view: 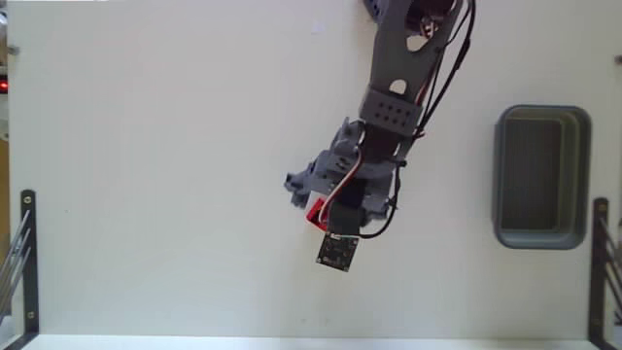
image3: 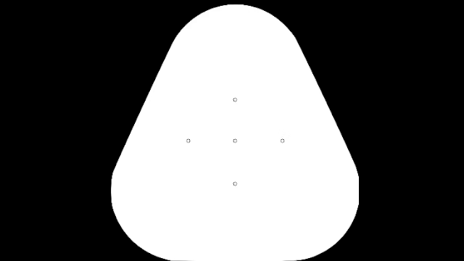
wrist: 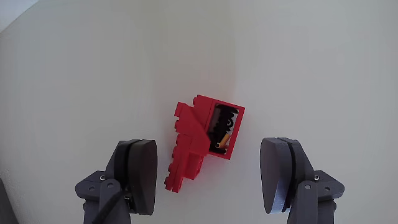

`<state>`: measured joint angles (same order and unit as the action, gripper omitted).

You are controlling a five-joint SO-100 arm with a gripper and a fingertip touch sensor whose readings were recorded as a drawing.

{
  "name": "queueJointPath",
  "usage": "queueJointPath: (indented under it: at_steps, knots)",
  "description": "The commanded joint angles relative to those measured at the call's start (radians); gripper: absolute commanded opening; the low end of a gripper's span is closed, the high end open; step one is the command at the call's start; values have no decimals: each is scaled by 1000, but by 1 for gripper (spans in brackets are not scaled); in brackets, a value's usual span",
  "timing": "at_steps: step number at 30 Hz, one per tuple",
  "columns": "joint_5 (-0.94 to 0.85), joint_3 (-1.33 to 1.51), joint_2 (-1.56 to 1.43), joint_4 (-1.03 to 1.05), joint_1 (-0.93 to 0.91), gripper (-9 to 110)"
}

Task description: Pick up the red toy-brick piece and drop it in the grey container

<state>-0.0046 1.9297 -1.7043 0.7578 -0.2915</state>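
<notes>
The red toy-brick piece (wrist: 202,139) lies on the white table, stepped in outline with a dark hollow on one side. In the wrist view my gripper (wrist: 211,171) is open above it, its two grey fingers (wrist: 138,174) standing wide on either side and not touching the piece. In the fixed view only a sliver of the red toy-brick piece (view: 315,212) shows under the arm's head, near the table's middle. The grey container (view: 540,176) sits at the right side of the table, far from the gripper (view: 313,199).
Black metal brackets stand at the left (view: 21,255) and right (view: 604,262) table edges in the fixed view. The arm reaches down from its base (view: 408,15) at the top. A small camera board (view: 337,250) hangs below the wrist.
</notes>
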Motion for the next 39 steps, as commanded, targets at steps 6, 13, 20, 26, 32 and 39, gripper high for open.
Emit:
queueJointPath:
  at_steps: [6,13,20,26,32,39]
  knots:
    - [5,25,-19,-39,-16,110]
    - [5,45,-13,-66,-16,110]
    - [5,62,-7,-89,-16,110]
    - [5,62,-7,-89,-16,110]
    - [5,62,-7,-89,-16,110]
    - [5,65,-6,-94,-16,110]
